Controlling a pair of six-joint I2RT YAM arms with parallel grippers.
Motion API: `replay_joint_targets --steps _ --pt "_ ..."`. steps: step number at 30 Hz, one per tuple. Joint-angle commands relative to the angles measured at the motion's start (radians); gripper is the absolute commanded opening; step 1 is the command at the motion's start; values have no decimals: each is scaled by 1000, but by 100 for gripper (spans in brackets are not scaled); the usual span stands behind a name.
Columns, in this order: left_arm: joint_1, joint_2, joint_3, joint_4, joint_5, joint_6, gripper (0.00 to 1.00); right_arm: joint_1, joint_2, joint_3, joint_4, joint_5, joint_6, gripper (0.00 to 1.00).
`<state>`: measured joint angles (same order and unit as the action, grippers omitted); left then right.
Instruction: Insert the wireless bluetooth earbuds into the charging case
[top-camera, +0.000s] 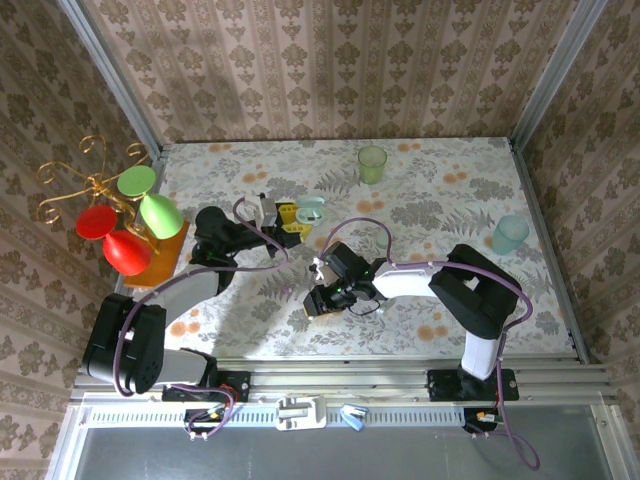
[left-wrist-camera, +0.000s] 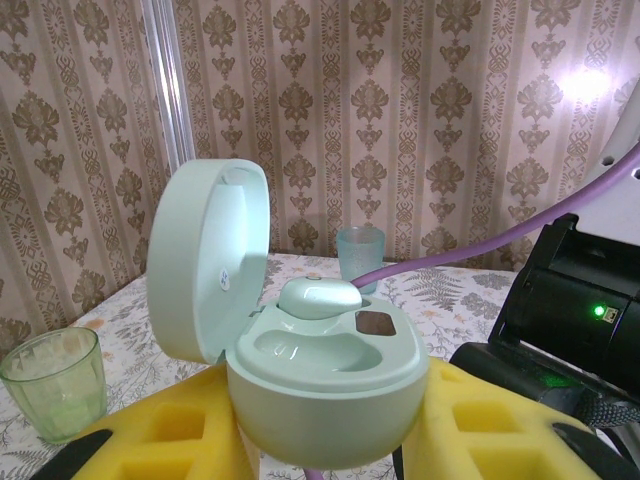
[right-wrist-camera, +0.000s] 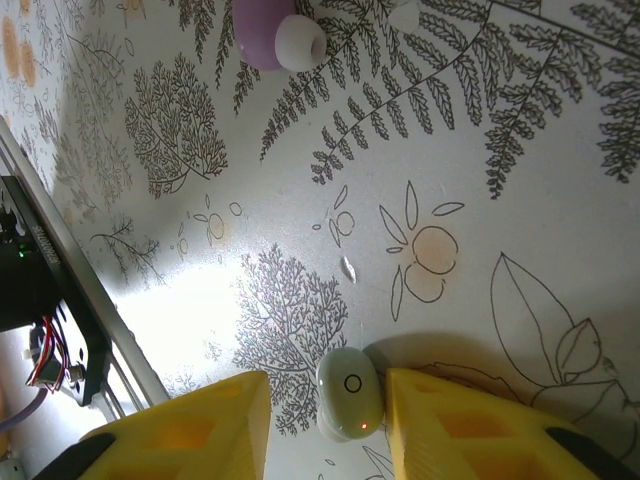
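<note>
Mint earbud (right-wrist-camera: 350, 392) lies between parted jaws of right gripper (right-wrist-camera: 325, 378), long axis along them (unpinched) | left gripper (left-wrist-camera: 325, 430) clamps open charging case (left-wrist-camera: 330, 365), farther out, slightly left of bud.

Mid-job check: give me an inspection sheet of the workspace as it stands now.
Surface: floral tablecloth, flat, no spills seen.
Job's things: case open; mint bud sits in one slot, the other slot empty; whitish bud lies on the cloth; pink bud lies farther off.
Clutter: green cup, blue cup, cup stand at the left edge.
Grippers: left gripper shut on case; right gripper open, jaws either side of whitish bud.
Cables: purple cable passes behind the case.
Surroundings: wallpapered walls, metal frame.
</note>
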<state>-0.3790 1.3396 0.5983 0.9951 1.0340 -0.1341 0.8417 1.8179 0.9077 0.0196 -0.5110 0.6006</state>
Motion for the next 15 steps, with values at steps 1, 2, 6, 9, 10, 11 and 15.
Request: replay_joint_targets --steps 1,2,6,9,10,11,15 --pt "-4 -14 34 13 5 24 30 6 8 -13 4 -32 -19 35" --pt "-4 -13 34 13 5 23 30 6 11 -12 5 -34 -20 34" --pt "-3 -13 35 15 5 24 30 7 26 -5 11 -41 -19 31" --pt "-4 -14 34 13 5 24 30 7 34 -3 8 -38 -18 31" --pt "-4 -14 34 13 5 24 30 7 39 -1 5 -35 -19 30" --pt "-4 -14 34 12 5 24 30 8 42 0 1 -32 -19 30" --pt "-4 -13 35 14 5 24 30 8 55 1 -4 -23 -13 27"
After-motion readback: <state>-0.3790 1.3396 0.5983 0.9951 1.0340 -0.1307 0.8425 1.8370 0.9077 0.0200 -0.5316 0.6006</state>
